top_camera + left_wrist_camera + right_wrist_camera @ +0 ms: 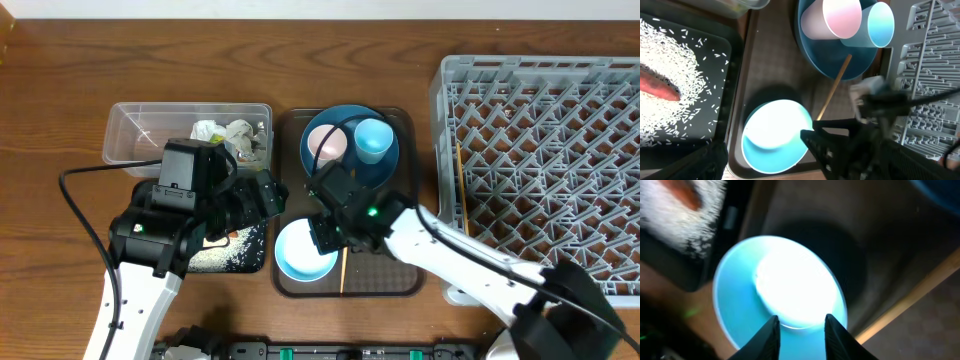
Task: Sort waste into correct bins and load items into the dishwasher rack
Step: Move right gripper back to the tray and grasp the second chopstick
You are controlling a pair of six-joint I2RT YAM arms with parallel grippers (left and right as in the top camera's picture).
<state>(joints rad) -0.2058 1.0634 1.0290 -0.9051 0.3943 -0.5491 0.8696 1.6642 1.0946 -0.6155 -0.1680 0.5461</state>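
— Rack (540,170) first: we see the grey dishwasher crate filling the right side of the table, with the rack chopstick (461,190) lying along its left wall.

— And the brown tray (775,60) lies between it and the bins. Where on it is our bowl?

— The blue plate (815,57) takes the tray's far half, both cups on it. The white bowl (772,135) stands upright at the tray's near left corner, just beside the black bin (722,100) past the tray's left edge.

— So which arm do we count on?

— The right one. The right gripper (800,332) hangs directly over the bowl, its two fingers at the rim on the side nearest the wrist, jaws part way apart. We cannot tell whether they pinch the rim or only frame it.

— And the left gripper (272,195)?

— Spread wide, holding nothing, above the tray's left edge. It is near too, but the rack is on the other side.

— Then the relation that matters?

— We judge it is this: the rack lies well apart to the right of the bowl, across the whole tray, so the carry runs rightward. The tray chopstick (832,87) lies just beside the bowl on that side, its long axis running from the plate toward the tray's near edge, slightly slanted.

— So we lift before we cross it.

— Yes, or we may drag it along.
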